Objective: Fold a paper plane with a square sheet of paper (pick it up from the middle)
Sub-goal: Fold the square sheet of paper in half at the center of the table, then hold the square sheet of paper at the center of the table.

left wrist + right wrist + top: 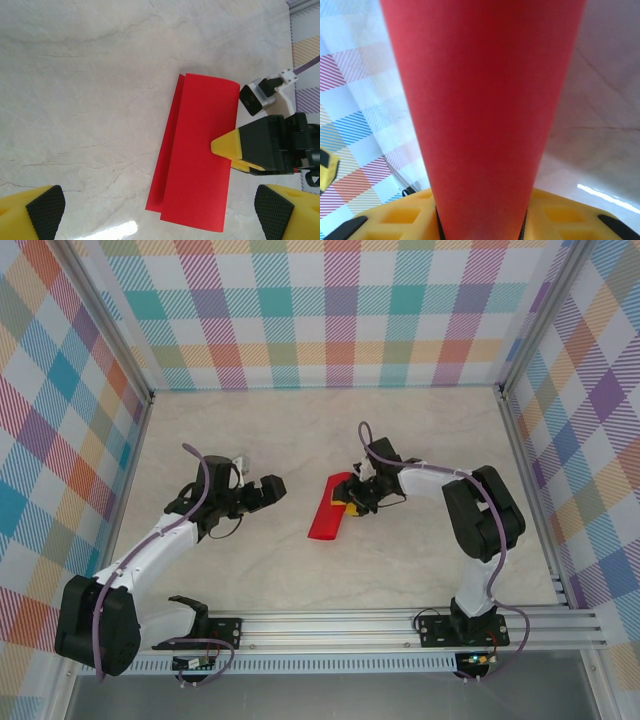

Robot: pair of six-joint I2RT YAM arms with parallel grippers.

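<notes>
The square sheet of paper [327, 512] is bright red and folded over on itself into a long strip on the pale table. In the left wrist view the sheet of paper [197, 155] shows two layers, the upper one offset to the right. My right gripper [352, 498] is at its right edge, part open. The yellow fingertips [227, 145] are around that edge. From the right wrist the paper [485, 100] runs up from between the right gripper [482, 227] jaws. My left gripper [274, 490] stands open just left of the sheet, its pads [46, 207] wide apart.
The marbled tabletop [250, 430] is walled by checked panels [330, 310] at the back and on both sides. An aluminium rail [400, 625] runs along the near edge by the arm bases.
</notes>
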